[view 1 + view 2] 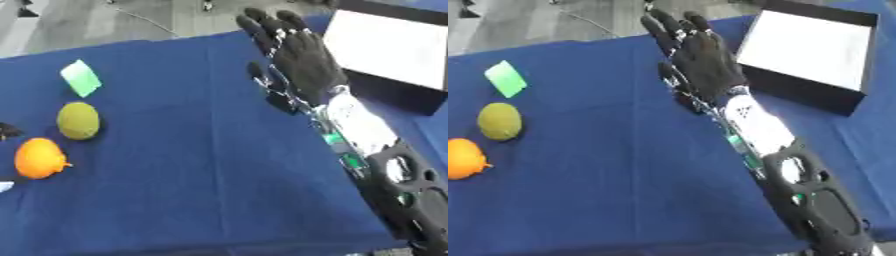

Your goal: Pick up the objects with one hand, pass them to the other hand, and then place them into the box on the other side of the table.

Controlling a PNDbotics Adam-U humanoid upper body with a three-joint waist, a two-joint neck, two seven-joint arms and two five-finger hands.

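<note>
Right eye view shows the right robot hand (702,55) stretched out over the blue cloth-covered bench (623,165), its black fingers (661,26) straight and spread, pointing toward the far edge, with nothing held in them. The thumb sticks out on the side toward the middle of the bench. Its arm, black with a silver forearm section (754,122) and a dark perforated shell nearer the lower right corner, runs diagonally up from that corner.

Just beside the hand, on the right side of the bench, sits the black-walled rectangular box with a white inside (807,45). It lies askew to the bench edge, and no object shows on the white floor of it. The fingers are near the box's left wall, but whether they touch it cannot be told.

Well apart from the hand, on the left side of the bench, three objects rest on the cloth. Farthest back is a flat light-green rectangular piece (80,77), turned at an angle. Nearer than it lies a round olive-green fruit-like ball (78,120). Nearest, close to the left edge, is a rounded orange fruit-like object with a small pointed tip (39,158). The olive ball and the orange object lie near each other without touching.

At the left edge of the left eye view a small dark shape (7,131) pokes in, too little of it to identify.
</note>
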